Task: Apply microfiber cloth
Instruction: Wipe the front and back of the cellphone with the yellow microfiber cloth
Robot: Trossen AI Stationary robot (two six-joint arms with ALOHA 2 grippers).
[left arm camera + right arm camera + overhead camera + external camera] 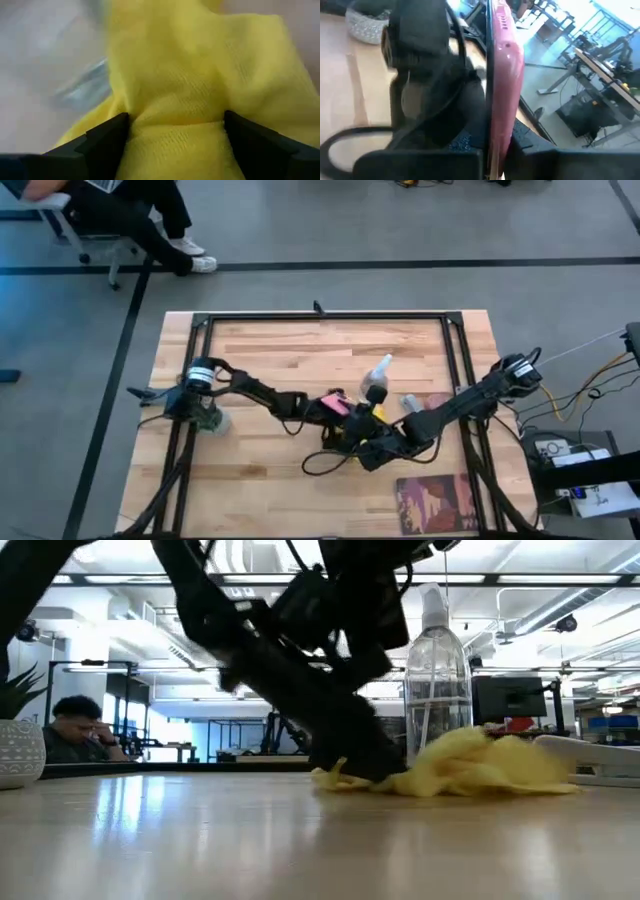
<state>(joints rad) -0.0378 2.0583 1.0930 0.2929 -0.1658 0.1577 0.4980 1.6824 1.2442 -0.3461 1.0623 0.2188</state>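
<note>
Your left gripper (175,131) is down on the microfiber cloth (200,90), and its two dark fingers (107,137) stand apart with a thick fold of the yellow cloth bunched between them, so it has hold of the cloth with the fingers still fairly wide. From above, this left gripper (335,420) sits near the middle of the table (260,480), and only a small bit of the yellow cloth (378,413) peeks out just beside it. From table height, the cloth (470,768) lies crumpled on the wood, with the dark arm pressing down on one end of it. Just behind the cloth stands a clear spray bottle (438,670), upright, very close to the gripper. Your right gripper (372,448) is right next to the left one, almost touching it. Its fingers (420,160) are closed on a thin pink phone (501,80), held on its edge between them. In the high view you can see a bit of the pink phone (336,404) by the two grippers. Farther from the grippers, near the table's edge on the right arm's side, lies a dark red book (437,502). Beyond the table, a person (75,730) sits in the room.
</note>
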